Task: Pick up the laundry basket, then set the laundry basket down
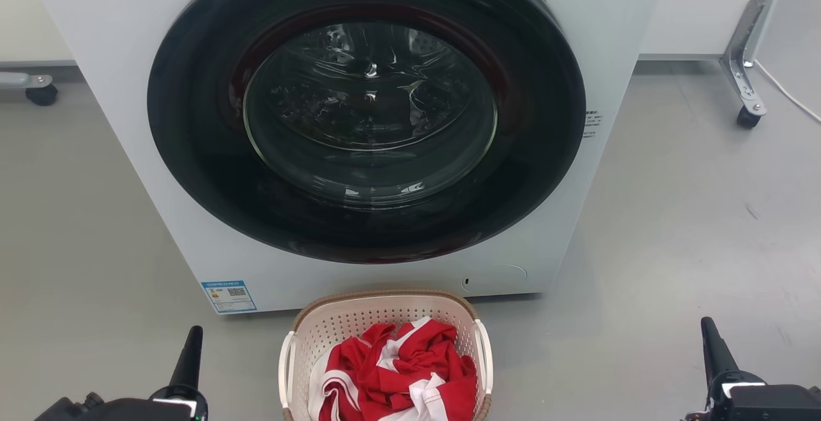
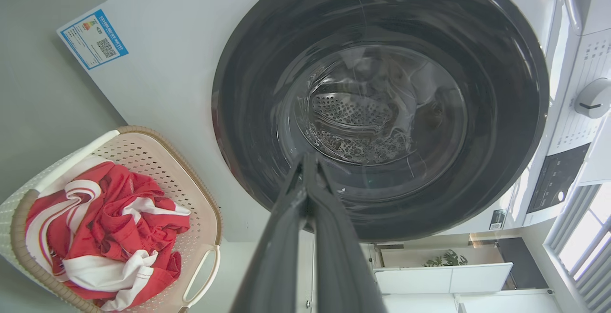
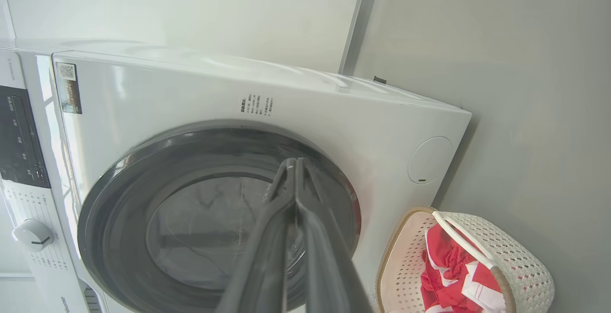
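The laundry basket [image 1: 359, 325], cream-white and perforated with a brown woven rim and white side handles, stands on the floor at the bottom centre, just in front of the washer. Red and white cloth [image 1: 397, 369] fills it. The same laundry basket [image 2: 157, 160] lies at the lower left of the left wrist view, and the laundry basket [image 3: 520, 260] sits at the lower right of the right wrist view. My left gripper [image 1: 191, 344] is shut and empty, well left of the basket. My right gripper [image 1: 712, 344] is shut and empty, far to its right.
A white front-loading washer [image 1: 128, 119] with a closed dark round door [image 1: 365, 106] rises right behind the basket. Castor-wheeled frames stand at the far left [image 1: 38, 90] and far right [image 1: 744, 97]. A white cable [image 1: 789, 94] runs over the grey floor.
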